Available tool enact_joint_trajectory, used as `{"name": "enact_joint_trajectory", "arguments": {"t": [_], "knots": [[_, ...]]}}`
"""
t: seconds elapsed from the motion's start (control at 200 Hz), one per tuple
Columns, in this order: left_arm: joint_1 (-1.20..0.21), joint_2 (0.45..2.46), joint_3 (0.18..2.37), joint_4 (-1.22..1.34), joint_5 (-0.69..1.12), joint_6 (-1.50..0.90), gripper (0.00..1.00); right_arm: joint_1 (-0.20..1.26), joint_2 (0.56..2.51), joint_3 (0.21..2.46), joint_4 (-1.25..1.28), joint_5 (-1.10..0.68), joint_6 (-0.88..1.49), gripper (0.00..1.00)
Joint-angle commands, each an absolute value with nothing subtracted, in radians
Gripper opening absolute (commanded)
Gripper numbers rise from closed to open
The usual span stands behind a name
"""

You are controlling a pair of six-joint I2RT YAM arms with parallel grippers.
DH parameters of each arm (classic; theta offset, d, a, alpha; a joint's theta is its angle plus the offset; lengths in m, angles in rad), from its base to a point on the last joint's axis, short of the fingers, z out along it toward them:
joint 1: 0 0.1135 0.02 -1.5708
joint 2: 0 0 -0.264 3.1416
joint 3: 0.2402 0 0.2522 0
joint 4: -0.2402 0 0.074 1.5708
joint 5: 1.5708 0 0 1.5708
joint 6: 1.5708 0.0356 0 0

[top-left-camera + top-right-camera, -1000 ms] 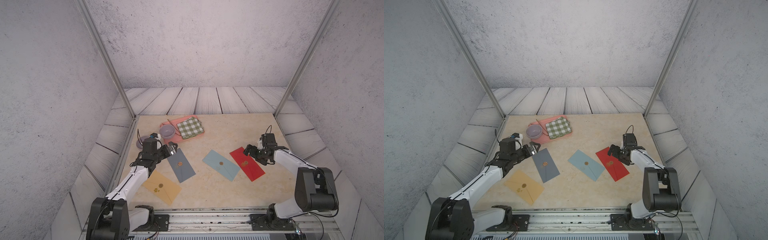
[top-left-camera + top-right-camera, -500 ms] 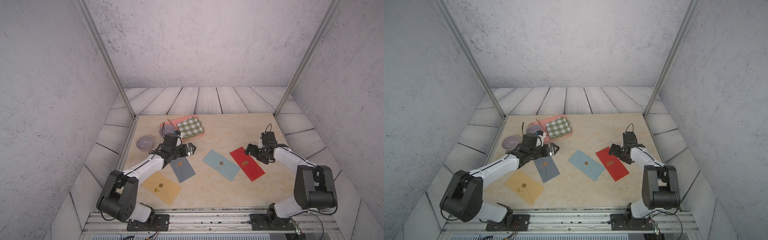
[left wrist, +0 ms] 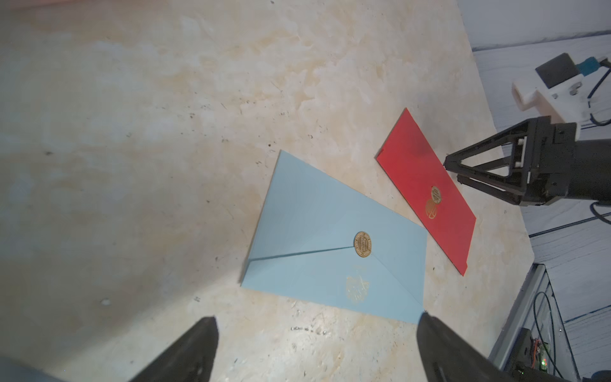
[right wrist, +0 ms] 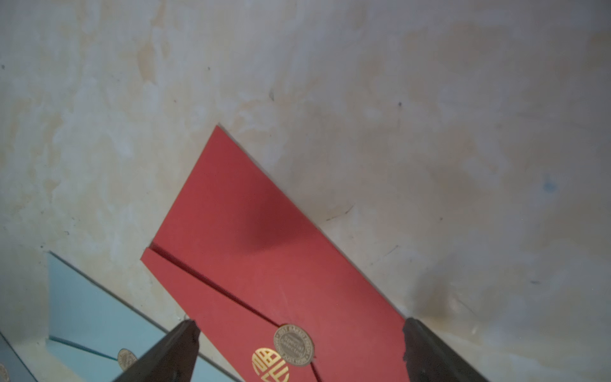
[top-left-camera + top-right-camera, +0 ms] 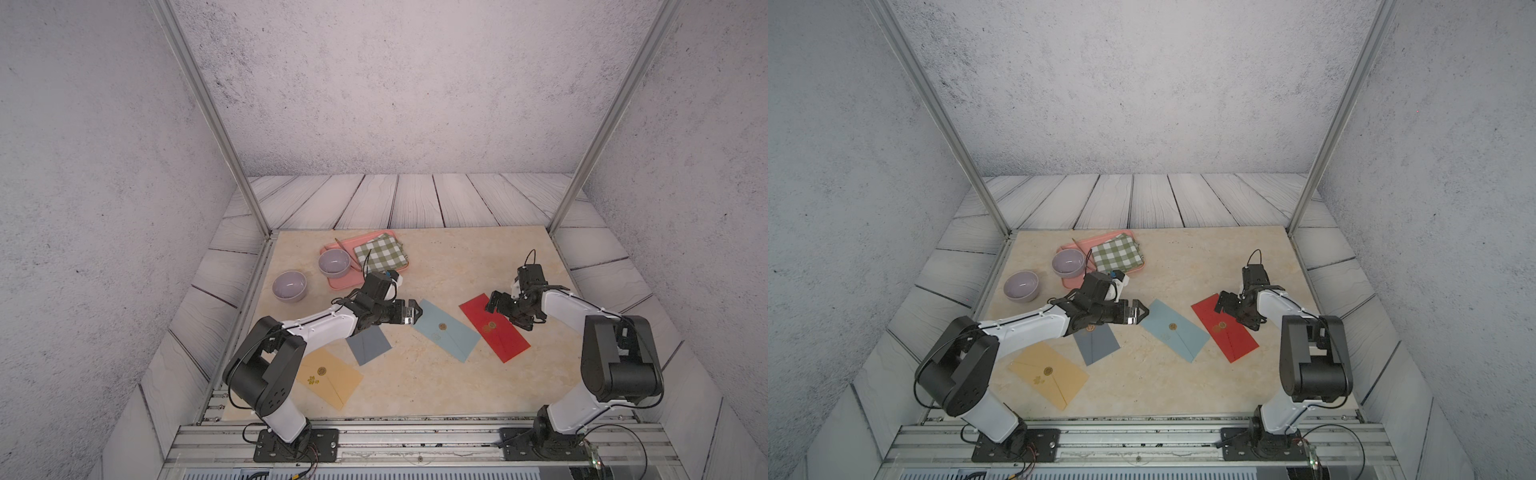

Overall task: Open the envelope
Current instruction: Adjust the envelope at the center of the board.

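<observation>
The light blue envelope [image 5: 446, 330] [image 3: 334, 251] is lying flat near the middle of the beige marbled tabletop [image 5: 457, 257], its flap down under a round gold seal [image 3: 362, 244]. The left gripper [image 5: 415, 315] [image 3: 317, 317] is hanging low at its far left corner with its fingers spread wide and nothing between them. One fingertip is hovering over that corner, and it is not touching. Just to the right of the light blue envelope, almost edge to edge with it, the red envelope [image 5: 505, 340] [image 4: 264, 248] is lying sealed as well. The right gripper [image 5: 509, 313] [image 4: 299, 320] is hovering over it, fingers also wide apart and empty. Left of the light blue envelope a grey envelope [image 5: 370, 345] is lying partly under the left arm. Farther left and nearer the front, a yellow envelope [image 5: 330, 378] is resting flat. Beyond the light blue envelope, to the far left, a pink tray [image 5: 340, 284] is carrying a green checked cloth [image 5: 380, 253] and a lilac bowl [image 5: 333, 262]. A second lilac bowl [image 5: 289, 285] is standing beside the tray on the tabletop. Pale wooden planks [image 5: 415, 199] are bordering the tabletop, speckled grey walls [image 5: 395, 83] are closing in the room, two metal posts [image 5: 216, 124] are rising from the far corners, and an aluminium rail [image 5: 415, 440] is running along the front.
</observation>
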State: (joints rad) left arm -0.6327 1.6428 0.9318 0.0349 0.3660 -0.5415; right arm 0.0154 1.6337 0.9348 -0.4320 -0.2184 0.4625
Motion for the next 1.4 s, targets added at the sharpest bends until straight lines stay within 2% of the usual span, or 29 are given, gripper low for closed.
{"name": "enact_joint_trajectory", "arguments": {"t": [0.0,0.515,0.961,1.391], "knots": [[-0.648,1.661,0.971,0.049,0.383,-0.526,0.99,0.012,1.654,0.946,-0.460,-0.225,0.457,0.99],[-0.756,1.816,1.141,-0.045,0.441,-0.460,0.99,0.013,1.628,0.856,-0.405,-0.335,0.495,1.00],[-0.885,2.072,1.430,-0.229,0.485,-0.407,0.99,0.011,1.571,0.861,-0.431,-0.244,0.483,1.00],[-0.849,2.098,1.373,-0.269,0.358,-0.450,0.99,0.014,1.512,0.858,-0.432,-0.302,0.454,1.00]]}}
